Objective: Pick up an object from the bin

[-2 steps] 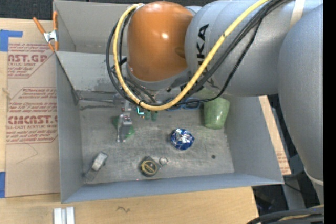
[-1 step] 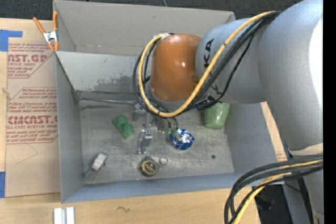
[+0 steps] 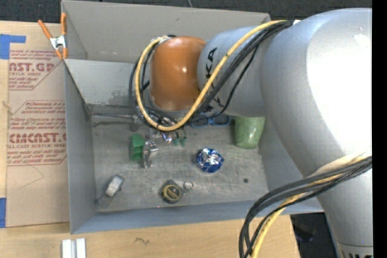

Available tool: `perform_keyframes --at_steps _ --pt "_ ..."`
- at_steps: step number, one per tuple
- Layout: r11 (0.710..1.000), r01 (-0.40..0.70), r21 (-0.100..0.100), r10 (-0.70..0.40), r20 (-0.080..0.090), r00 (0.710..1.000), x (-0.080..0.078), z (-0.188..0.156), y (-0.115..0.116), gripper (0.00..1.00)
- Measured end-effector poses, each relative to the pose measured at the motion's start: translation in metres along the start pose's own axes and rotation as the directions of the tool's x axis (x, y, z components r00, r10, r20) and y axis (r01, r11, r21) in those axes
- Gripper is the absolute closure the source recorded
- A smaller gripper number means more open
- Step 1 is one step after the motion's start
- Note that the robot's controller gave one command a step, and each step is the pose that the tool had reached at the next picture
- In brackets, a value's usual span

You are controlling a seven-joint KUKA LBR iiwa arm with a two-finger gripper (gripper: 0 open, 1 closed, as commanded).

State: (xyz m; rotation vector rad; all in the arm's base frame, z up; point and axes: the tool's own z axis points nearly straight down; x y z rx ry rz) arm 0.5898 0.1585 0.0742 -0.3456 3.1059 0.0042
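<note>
Gripper (image 3: 150, 153): low over the grey metal bin (image 3: 78, 130) floor, just beside a small green plastic block (image 3: 137, 147); opening cannot be told, nothing seen held. Near: blue-and-white crumpled ball (image 3: 209, 160). Advice: centre over the block, descend straight, then close.

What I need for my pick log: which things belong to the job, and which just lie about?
Job: gripper, low over the floor of the grey bin; green block right beside it, likely the target.
Lying about: blue-and-white ball; pale green cup; round brass piece; small grey piece.
</note>
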Motion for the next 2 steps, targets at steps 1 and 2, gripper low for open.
perform_keyframes --at_steps 1,2 --pt "1.0 0.001 -0.001 -0.001 -0.014 1.0 0.003 0.0 0.001 1.0" --pt "0.975 0.224 0.0 -0.224 -0.005 0.975 0.016 -0.222 -0.027 1.0"
